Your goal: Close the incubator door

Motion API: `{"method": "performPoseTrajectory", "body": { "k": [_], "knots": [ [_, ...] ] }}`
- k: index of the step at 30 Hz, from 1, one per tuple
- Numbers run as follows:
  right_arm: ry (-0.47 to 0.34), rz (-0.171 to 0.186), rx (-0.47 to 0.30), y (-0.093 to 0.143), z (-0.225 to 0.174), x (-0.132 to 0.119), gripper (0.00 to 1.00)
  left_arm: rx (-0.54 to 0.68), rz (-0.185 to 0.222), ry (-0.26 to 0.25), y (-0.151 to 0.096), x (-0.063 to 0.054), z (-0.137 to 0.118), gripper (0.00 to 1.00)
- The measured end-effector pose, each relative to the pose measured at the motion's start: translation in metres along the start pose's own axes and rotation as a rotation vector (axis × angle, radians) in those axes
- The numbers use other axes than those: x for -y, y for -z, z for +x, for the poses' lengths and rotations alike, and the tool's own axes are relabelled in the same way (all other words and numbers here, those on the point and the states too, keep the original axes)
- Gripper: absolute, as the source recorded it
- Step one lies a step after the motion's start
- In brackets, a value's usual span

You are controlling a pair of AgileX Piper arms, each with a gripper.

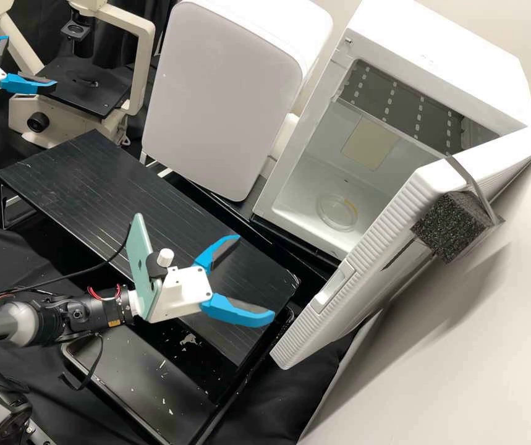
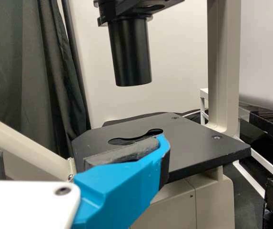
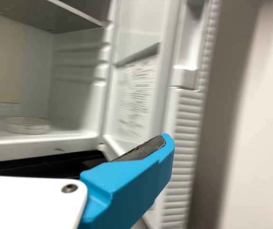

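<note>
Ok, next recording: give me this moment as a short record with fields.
task: close the incubator door
incubator door: open, swung well out from the cabinet; door at
inside: round clear dish on the floor, below a dark perforated shelf
on door: black foam block at its outer face
right end effector: open, empty, short of the door
left end effector: open, empty, by the microscope stage
status: door not yet closed

Incubator (image 1: 438, 59) in high, right-wrist views
</note>
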Motion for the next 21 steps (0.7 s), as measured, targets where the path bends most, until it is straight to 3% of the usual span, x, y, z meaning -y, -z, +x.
{"method": "performPoseTrajectory", "body": {
  "k": [14,21],
  "knots": [
    [-0.01,-0.109,0.212,-0.035,0.046,0.02,1.0,0.0,0.0,0.0,0.0,0.0,0.0,1.0],
    [-0.035,-0.081,0.252,-0.043,0.055,0.018,1.0,0.0,0.0,0.0,0.0,0.0,0.0,1.0]
  ]
}}
